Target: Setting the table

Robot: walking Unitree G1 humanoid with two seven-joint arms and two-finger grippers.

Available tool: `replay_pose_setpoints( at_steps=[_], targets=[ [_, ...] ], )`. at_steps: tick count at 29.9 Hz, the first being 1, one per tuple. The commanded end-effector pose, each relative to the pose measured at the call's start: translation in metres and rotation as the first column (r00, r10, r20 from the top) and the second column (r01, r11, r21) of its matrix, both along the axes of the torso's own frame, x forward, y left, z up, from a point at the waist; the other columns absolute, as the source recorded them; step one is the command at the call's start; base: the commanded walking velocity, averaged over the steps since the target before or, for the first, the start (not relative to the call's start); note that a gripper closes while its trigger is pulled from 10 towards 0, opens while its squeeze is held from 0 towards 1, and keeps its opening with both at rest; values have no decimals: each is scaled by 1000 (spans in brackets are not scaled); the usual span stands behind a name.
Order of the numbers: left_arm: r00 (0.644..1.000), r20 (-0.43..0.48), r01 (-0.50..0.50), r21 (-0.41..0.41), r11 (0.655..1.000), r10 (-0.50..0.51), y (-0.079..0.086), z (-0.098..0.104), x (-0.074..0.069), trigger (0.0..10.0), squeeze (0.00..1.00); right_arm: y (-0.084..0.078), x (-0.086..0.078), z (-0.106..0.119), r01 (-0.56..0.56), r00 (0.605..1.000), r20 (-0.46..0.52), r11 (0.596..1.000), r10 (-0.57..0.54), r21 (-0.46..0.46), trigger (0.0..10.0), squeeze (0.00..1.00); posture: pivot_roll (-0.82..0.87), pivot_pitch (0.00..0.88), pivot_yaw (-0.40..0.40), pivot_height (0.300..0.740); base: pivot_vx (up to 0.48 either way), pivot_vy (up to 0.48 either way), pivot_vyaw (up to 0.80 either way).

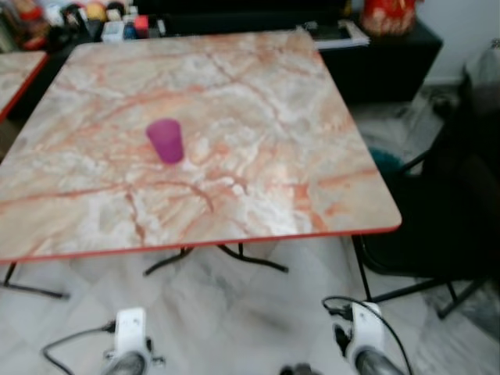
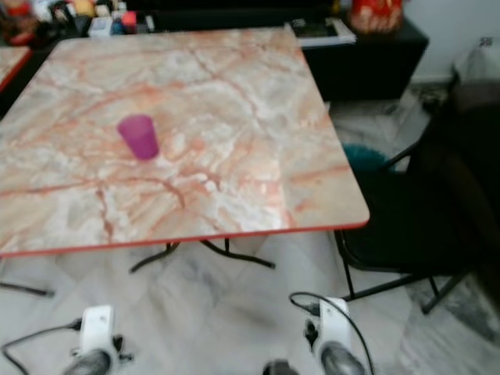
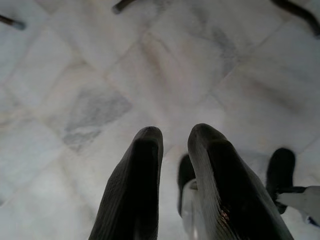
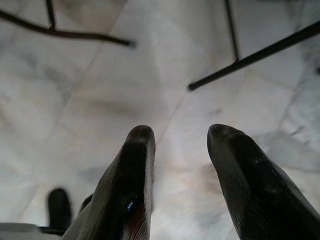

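While both arms hang low over the pale marble-tile floor [image 1: 234,312], nothing is held in either gripper. Left gripper [image 3: 172,137] points down at the tiles, its two black fingers [image 3: 135,185] close together with only a narrow gap between the tips, nothing between them. Right gripper [image 4: 177,137] also points at the floor, jaws clearly apart, nothing between them; thin black table legs [image 4: 75,34] cross the tiles beyond it. Head views are slightly blurred. Square table [image 1: 258,101] with a pink-and-cream marbled top and a red edge stands ahead of the robot. One purple cup [image 1: 166,141] stands upright on the table, left of centre, well away from every edge and well apart from both grippers. Second table [image 1: 14,72] with the same top sits at far left, only its corner visible. Black chair [image 1: 437,211] stands just beside the main table's right side. Dark low cabinet [image 1: 383,58] runs behind the table, with a red item [image 1: 387,16] and small colourful clutter [image 1: 86,16] on it, too blurred to identify.
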State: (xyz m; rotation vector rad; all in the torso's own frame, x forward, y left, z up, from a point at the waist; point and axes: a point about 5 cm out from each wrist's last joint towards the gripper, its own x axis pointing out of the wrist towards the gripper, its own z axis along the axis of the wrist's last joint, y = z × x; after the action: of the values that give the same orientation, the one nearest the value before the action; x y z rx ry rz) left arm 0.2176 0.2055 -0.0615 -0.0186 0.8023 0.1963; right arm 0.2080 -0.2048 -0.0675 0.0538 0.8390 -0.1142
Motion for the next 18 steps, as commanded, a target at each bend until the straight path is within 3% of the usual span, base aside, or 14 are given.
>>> replay_pose_setpoints(
  at_steps=[1, 9, 13, 15, 18],
  targets=[
    [999, -42, -1, 26, 1000, 2, 10, -7, -15, 10000, 0, 6, -9, -6, 4, 999, -33, 1000, -3, 21, 10000, 0, 1, 164, -4, 740, 0, 0, 0],
    [999, -21, -47, 55, 997, 48, 12, -6, -15, 10000, 0, 6, -9, -6, -2, 999, -38, 1000, 2, 20, 10000, 0, 7, 166, -6, 740, 0, 0, 0],
    [984, 30, -179, 96, 979, 177, 15, -4, -18, 10000, 0, 6, -9, -6, -2, 999, -37, 1000, 2, 20, 10000, 0, 11, 168, -8, 740, 0, 0, 0],
    [954, 75, -299, 135, 945, 291, 18, -2, -21, 10000, 0, 6, -9, -6, 0, 999, -36, 1000, 1, 20, 10000, 0, 12, 169, -10, 740, 0, 0, 0],
    [948, 82, -316, 141, 938, 307, 19, -2, -21, 10000, 0, 6, -9, -6, 0, 999, -36, 1000, 1, 21, 10000, 0, 12, 169, -10, 740, 0, 0, 0]
  ],
)
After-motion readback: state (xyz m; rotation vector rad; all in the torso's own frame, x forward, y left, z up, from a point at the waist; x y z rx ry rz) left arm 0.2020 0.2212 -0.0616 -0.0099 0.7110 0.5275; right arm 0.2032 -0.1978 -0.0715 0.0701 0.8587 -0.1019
